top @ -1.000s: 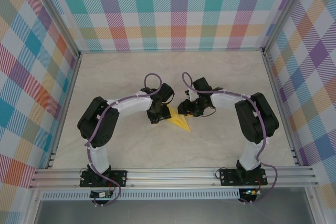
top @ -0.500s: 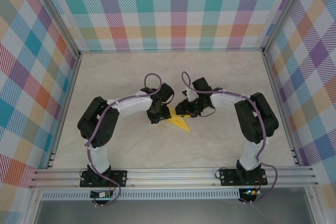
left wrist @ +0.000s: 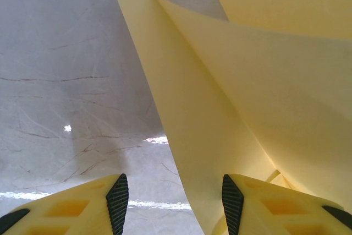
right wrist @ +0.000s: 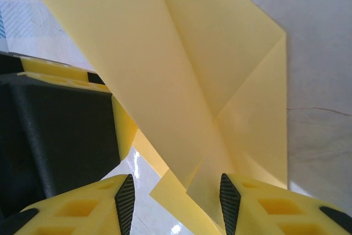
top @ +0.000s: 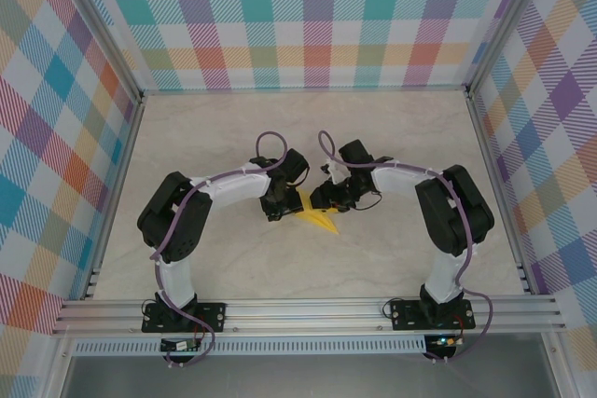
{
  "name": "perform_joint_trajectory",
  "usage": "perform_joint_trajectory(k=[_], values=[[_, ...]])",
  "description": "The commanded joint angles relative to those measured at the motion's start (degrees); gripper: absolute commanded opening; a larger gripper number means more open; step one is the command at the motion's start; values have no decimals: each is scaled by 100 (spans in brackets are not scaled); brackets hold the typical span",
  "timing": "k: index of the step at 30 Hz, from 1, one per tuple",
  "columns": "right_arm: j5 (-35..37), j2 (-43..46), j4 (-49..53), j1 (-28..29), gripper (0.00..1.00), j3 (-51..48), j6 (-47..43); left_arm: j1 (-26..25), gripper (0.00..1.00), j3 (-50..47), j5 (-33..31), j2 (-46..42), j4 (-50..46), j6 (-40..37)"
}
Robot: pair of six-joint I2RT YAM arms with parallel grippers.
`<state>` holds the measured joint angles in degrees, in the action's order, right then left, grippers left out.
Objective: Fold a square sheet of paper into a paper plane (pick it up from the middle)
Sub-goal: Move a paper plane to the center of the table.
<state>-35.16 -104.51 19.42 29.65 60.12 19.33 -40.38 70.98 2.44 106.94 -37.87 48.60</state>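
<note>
You are edging the right gripper (top: 327, 200) further over the square sheet of paper (top: 322, 222), opposite the left gripper (top: 277, 207), both half-open and gripping nothing, probably readying the next crease.

Left gripper (top: 278, 208) and right gripper (top: 325, 200) — close together (jaws apart)

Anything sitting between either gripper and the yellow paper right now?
Nothing visible. The folded yellow paper sits on the table between the left gripper and right gripper, and in each wrist view it reaches right up to the open jaws, nothing else intervening.
</note>
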Motion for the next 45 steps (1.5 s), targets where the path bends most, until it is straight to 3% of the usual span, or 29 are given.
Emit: perform_joint_trajectory(k=[1,14,28,35,41,45], values=[[-77,106,123,84,48,2,-308,-22,51,-119,5,-217,51,-9],[611,-68,394,417,50,177,-763,-17,50,-181,-16,-323,166,27],[1151,-250,539,556,45,332,-878,-22,50,-251,-68,-423,185,34],[1340,-376,580,629,34,429,-888,-22,49,-364,-103,-628,331,32],[1580,-229,743,673,9,583,-764,-22,49,-623,-486,-1123,445,144],[2481,148,1055,674,1,813,-192,2,49,-878,-1028,-1691,430,318]])
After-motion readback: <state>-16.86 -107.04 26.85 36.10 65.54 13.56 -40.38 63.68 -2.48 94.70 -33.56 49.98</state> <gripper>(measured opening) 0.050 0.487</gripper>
